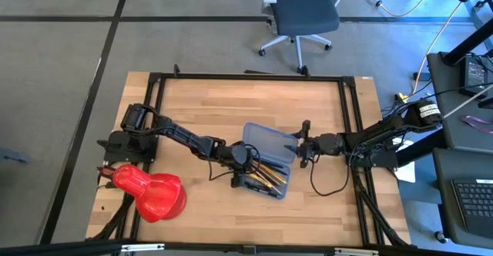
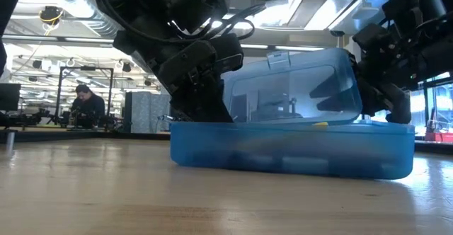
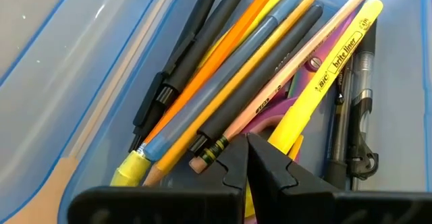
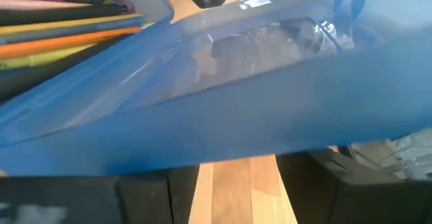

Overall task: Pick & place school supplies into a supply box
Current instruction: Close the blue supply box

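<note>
The translucent blue supply box (image 1: 271,162) lies open at mid-table, its lid (image 2: 290,86) standing up over its base (image 2: 290,153). In the base lie the school supplies (image 3: 256,69): pencils, black and orange pens, a yellow highlighter (image 3: 331,75) and purple scissors (image 3: 270,119). My left gripper (image 3: 246,158) is shut and slants down into the base, its tips just over the supplies' near ends. My right gripper (image 1: 306,146) stands open at the lid's right edge. In the right wrist view the lid (image 4: 236,102) crosses in front of its spread fingers (image 4: 142,197). My left gripper's shut tips (image 3: 236,153) stand over the scissors' handle and a pencil's eraser end (image 3: 210,153), slanting down from the table's left; I cannot tell whether they touch. My right gripper reaches level from the table's right to the lid's edge (image 2: 354,86); the lid hides whether its fingers touch it.
A big glossy red object (image 1: 150,193) lies at the table's near left corner, beside the left arm's base. An office chair (image 1: 303,13) stands beyond the far edge. A person (image 2: 85,104) sits far off in the room. Bare wood (image 1: 231,102) lies behind the box.
</note>
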Tool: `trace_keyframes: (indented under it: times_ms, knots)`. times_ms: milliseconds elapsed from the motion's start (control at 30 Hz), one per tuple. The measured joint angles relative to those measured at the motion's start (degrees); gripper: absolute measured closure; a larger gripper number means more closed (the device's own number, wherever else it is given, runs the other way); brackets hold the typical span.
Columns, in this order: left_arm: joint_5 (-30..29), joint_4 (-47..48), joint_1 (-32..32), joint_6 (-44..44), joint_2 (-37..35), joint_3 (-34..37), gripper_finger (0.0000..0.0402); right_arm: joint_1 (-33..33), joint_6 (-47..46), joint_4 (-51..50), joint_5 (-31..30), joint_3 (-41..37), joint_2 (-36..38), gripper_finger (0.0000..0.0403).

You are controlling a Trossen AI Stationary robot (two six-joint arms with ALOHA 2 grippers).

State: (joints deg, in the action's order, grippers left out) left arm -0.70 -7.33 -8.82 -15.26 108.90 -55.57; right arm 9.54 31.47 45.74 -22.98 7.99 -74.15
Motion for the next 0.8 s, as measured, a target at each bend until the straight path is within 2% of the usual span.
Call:
trace_keyframes:
  times_ms: [133,500,800]
  knots:
    - [-0.03,0.02,0.0,0.0,-0.11,0.0,0.04,0.07,0.27,0.38,0.82,0.0,0.0,0.0214]
    - [-2.08,0.0,1.05,-0.02,-0.17,0.0,0.0399,0.09,-10.09,0.9,18.27,0.02,0.0,0.0214]
    - [-2.85,-0.35,2.82,-0.02,-0.19,0.0,0.0398,0.09,-13.25,2.14,22.81,2.87,0.0,0.0214]
